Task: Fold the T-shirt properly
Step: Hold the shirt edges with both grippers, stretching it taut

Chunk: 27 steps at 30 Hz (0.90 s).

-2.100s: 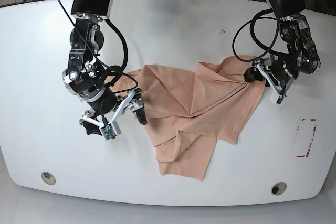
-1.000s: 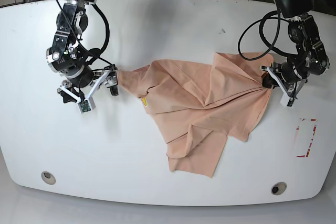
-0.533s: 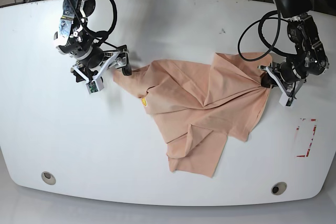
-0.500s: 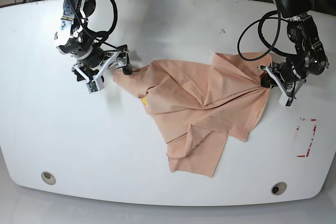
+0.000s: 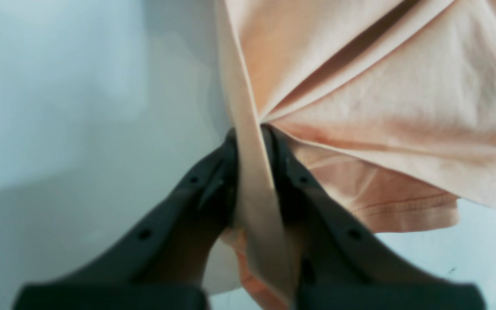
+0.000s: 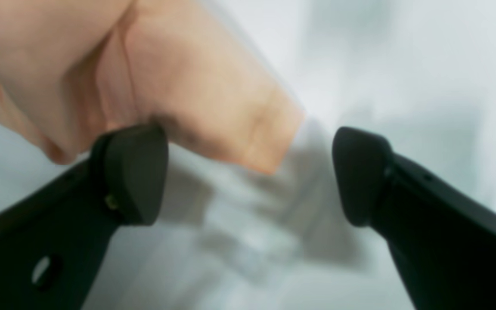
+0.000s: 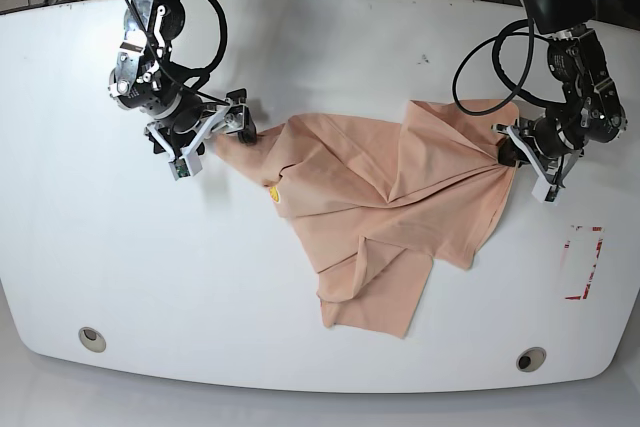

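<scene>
The left gripper [image 5: 252, 172] is clenched on a pinched edge of the T-shirt [image 7: 390, 207], at the garment's right end in the base view, with folds fanning out from the grip. The right gripper [image 6: 248, 172] stands released, its jaws wide apart around the tip of a pink corner. One fingertip [image 6: 134, 172] touches the cloth, the other is clear of it. In the base view that corner is the shirt's far-left point, by the right gripper [image 7: 232, 129].

The T-shirt lies crumpled mid-tabletop [image 7: 330, 47], one flap trailing toward the near edge, a small yellow print [image 7: 275, 194] showing at its left side. Red tape marks [image 7: 583, 262] sit at the right.

The step in hand looks like spreading the shirt flat before folding. The next move probably calls for the right gripper to close on the corner between its jaws, then for both arms to draw apart.

Compared with a second ago, the right gripper has shifted slightly nearer and rightward onto the corner. The left grip is unchanged.
</scene>
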Available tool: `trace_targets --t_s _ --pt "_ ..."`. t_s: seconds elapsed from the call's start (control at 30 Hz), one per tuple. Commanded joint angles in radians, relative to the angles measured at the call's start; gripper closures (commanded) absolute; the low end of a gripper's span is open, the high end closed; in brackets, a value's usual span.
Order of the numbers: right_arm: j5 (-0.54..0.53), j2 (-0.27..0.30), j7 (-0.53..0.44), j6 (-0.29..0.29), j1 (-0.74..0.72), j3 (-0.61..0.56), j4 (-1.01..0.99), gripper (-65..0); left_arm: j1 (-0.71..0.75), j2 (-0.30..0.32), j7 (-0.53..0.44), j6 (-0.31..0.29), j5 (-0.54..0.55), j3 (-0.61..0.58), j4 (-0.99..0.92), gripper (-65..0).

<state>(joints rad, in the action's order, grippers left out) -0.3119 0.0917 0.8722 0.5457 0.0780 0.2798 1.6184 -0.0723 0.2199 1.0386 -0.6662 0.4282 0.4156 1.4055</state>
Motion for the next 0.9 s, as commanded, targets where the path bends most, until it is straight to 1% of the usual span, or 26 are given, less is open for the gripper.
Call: trace_targets --t_s 0.0,0.23,0.3,0.33,0.4,0.47,0.5,0.53,0.63,0.67,0.87 --pt "-0.014 0.007 -0.049 0.003 -0.027 0.0 -0.019 -57.5 -0.017 0.014 -0.017 -0.002 0.016 0.002 0.021 0.0" --pt "-0.014 0.007 -0.09 0.003 -0.03 0.0 -0.082 -57.2 -0.014 0.014 -0.017 -0.002 0.018 0.002 0.021 0.0" --pt "-0.014 0.007 -0.1 0.003 -0.03 0.0 -0.085 -54.5 -0.014 0.014 -0.017 -0.003 0.016 0.002 0.021 0.0" --pt "-0.014 0.007 -0.101 0.003 -0.028 0.0 -0.085 -52.0 -0.014 0.014 -0.017 -0.003 0.016 0.002 0.021 0.0" --pt "-0.014 0.007 -0.104 0.003 -0.028 0.0 -0.085 -44.4 -0.014 0.014 -0.017 -0.003 0.016 0.002 0.021 0.0" --pt "-0.014 0.007 -0.107 0.003 -0.028 0.0 -0.085 -32.5 -0.014 0.014 -0.017 -0.003 0.014 0.002 0.021 0.0" --pt "-0.014 0.007 -0.107 0.003 -0.028 0.0 -0.085 -28.4 -0.014 0.014 -0.017 -0.003 0.014 0.001 0.021 0.0" --pt "-0.014 0.007 -0.107 0.003 -0.028 0.0 -0.085 -19.3 -0.014 0.014 -0.017 -0.003 0.014 -0.001 0.021 0.0" --pt "-0.014 0.007 -0.106 0.003 -0.028 0.0 -0.085 -2.1 -0.014 0.014 -0.017 -0.003 0.014 -0.002 0.021 0.0" --pt "-0.014 0.007 -0.103 0.003 -0.028 0.0 -0.082 0.0 -0.014 0.014 -0.017 -0.003 0.014 -0.002 0.021 0.0" --pt "-0.014 0.007 -0.1 0.004 -0.005 -0.001 -0.004 -1.9 -0.014 0.014 -0.017 -0.002 0.021 -0.001 0.057 0.0"
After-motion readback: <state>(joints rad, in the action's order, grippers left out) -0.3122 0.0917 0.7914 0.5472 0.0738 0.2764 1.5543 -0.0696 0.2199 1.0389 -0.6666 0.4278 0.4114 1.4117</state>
